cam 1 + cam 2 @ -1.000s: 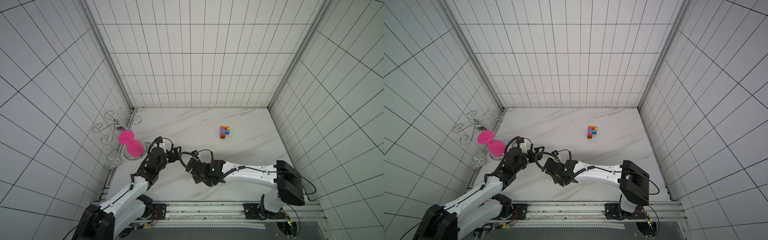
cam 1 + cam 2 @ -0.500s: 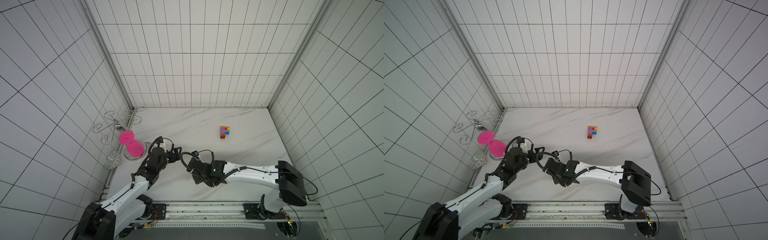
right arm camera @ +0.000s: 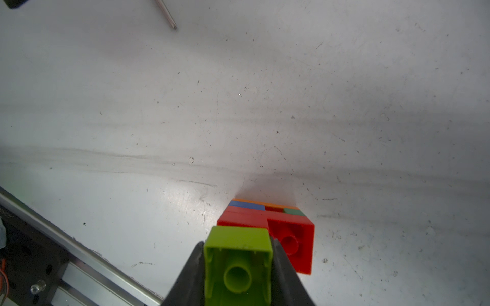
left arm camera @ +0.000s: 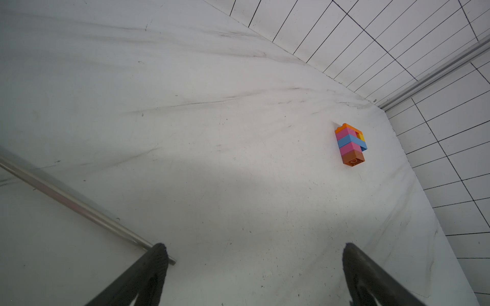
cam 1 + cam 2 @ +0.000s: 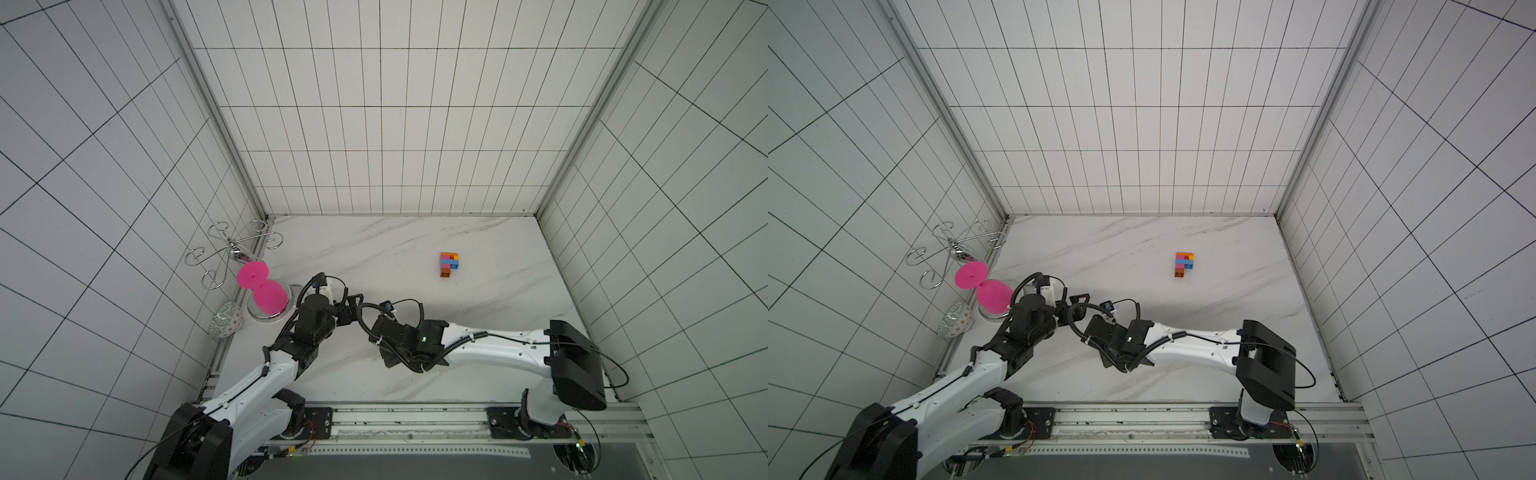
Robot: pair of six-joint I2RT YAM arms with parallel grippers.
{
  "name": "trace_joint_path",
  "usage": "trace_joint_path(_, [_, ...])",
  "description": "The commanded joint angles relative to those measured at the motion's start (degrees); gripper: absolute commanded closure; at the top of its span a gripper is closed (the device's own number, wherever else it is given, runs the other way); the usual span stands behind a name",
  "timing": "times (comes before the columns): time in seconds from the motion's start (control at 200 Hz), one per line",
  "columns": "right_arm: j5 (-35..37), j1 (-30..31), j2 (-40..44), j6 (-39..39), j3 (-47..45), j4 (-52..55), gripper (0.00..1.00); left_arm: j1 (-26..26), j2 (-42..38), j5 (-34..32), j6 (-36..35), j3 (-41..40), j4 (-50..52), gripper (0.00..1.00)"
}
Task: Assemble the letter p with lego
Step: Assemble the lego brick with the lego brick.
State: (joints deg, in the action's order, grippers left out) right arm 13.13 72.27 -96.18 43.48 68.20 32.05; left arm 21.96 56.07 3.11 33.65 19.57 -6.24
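Observation:
A P-shaped lego stack of orange, pink, blue, yellow and brown bricks lies flat on the marble table, well beyond both grippers; it also shows in the left wrist view. My right gripper is shut on a green brick, which ends a second stack with red bricks; blue, orange and green ones lie behind them. In both top views this gripper hides that stack. My left gripper is open and empty above bare table.
A pink hourglass cup stands in a clear dish at the left wall, with a wire stand behind it and a patterned egg in front. The metal rail runs along the front edge.

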Motion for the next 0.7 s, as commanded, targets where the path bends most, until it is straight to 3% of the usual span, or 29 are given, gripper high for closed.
trace_joint_path(0.0, [-2.2,1.1,-4.1,0.5,0.8,8.8,0.84,-0.2,0.2,0.1,0.1,-0.1,-1.1,0.02])
trace_joint_path(0.695, [-4.8,1.5,-8.0,2.2,1.9,9.6,0.84,-0.2,-0.3,-0.1,-0.1,0.1,-0.5,0.02])
